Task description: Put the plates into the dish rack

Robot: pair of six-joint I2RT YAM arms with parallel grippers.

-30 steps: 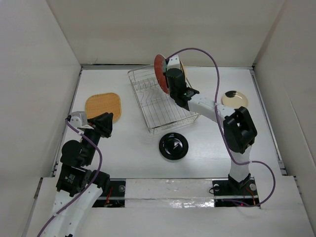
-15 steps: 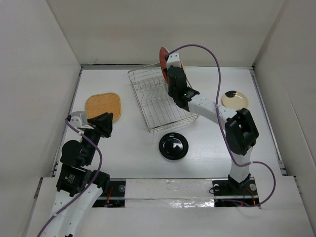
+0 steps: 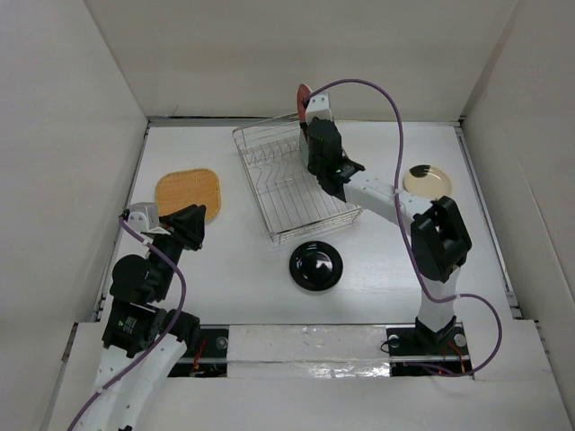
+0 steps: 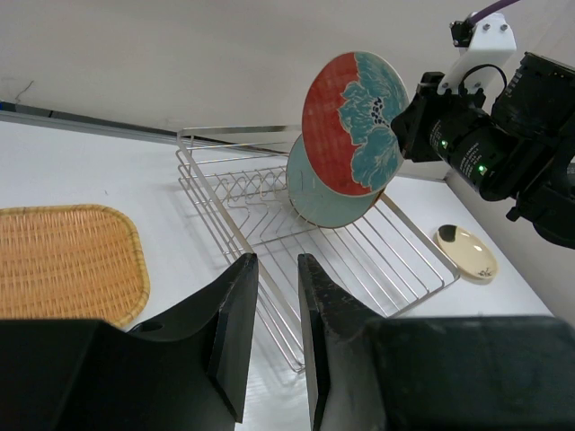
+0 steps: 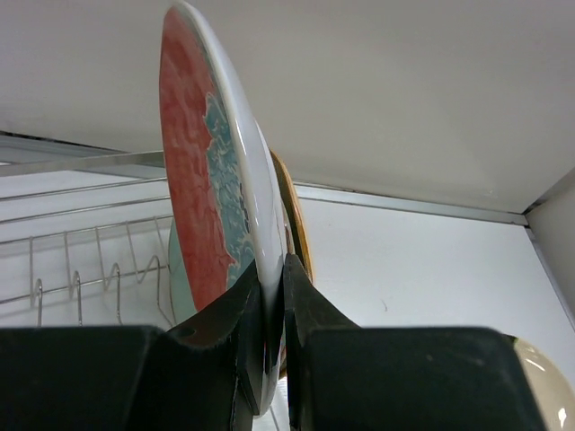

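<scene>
White-walled booth, white desk (image 3: 243, 278). Pinches the round red plate with a teal flower (image 4: 355, 124) by its rim in the right pincer (image 5: 272, 278), upright over the far end of the silver wire dish rack (image 4: 395, 260), just beside a pale green plate (image 4: 310, 202) standing in it. Left pincer (image 4: 274, 296) narrowly parted, empty, near the orange-tan woven-look plate (image 3: 189, 193). Looks mid-loading. Next: lower edge-first between free prongs, then let go. Glossy black round plate (image 3: 315, 266) unracked on the desk.
</scene>
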